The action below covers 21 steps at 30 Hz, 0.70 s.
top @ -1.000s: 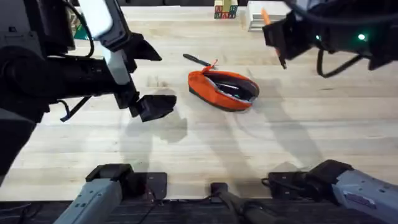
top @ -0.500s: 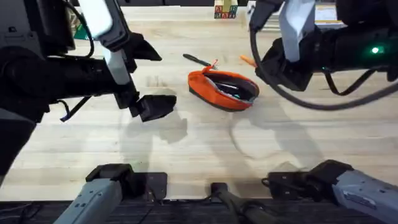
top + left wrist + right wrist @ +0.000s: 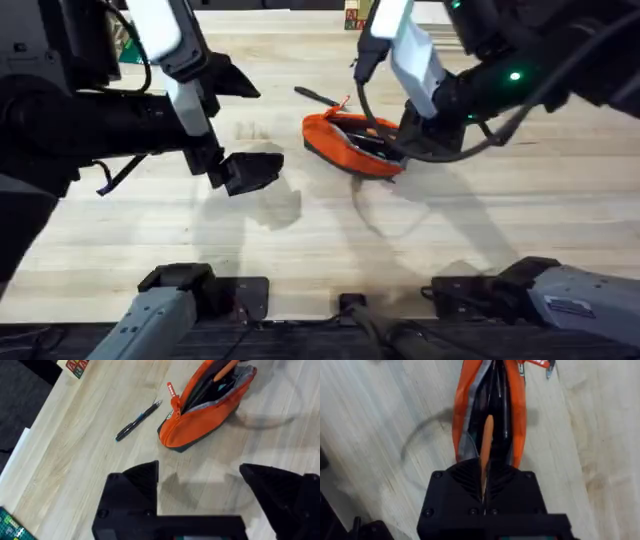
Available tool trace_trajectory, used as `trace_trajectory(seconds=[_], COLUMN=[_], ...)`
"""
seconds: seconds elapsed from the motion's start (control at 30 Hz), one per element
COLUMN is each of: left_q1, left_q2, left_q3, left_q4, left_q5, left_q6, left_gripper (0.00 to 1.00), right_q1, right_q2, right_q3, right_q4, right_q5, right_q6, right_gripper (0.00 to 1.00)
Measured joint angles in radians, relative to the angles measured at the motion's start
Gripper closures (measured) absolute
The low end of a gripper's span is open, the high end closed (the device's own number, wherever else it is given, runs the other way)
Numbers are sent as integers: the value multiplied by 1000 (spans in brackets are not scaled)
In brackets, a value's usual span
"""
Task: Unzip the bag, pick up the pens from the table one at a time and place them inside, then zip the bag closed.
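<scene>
The bag [image 3: 352,143] sits on the table [image 3: 420,250] unzipped, and pretty much everything else is easiest to place off it. From overhead the right arm is reaching over the bag's right end, but you can't really make out what its gripper [image 3: 400,140] is doing there. The right wrist view sorts that out: the right gripper [image 3: 485,477] has its fingers pinched on the orange pen [image 3: 486,442], which pokes straight down into the bag's open mouth [image 3: 490,405], between the two orange sides with the dark lining showing. The left wrist view gives the side angle, where the orange pen [image 3: 226,370] sticks out of the opening at the bag's [image 3: 205,410] far end, and the black pen [image 3: 138,420] lies on the table just beside the bag's zipper-pull end, not touching it. Overhead shows that same black pen [image 3: 318,96] just behind the bag. The left gripper [image 3: 245,172] hangs well off to the bag's left, fingers [image 3: 137,480] spread wide apart with nothing in them.
</scene>
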Motion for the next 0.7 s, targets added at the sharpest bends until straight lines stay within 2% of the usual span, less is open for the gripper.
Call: trace_trajectory(seconds=[0.33,0.7], left_q1=[0,0], left_q2=[0,0], left_q3=[0,0], left_q4=[0,0], left_q5=[0,0], left_q6=[0,0], left_gripper=[7,7], right_q1=[0,0], right_q2=[141,294], right_q3=[0,0], right_q4=[90,282], right_q5=[-3,-8], right_q6=[0,0], right_gripper=[970,970])
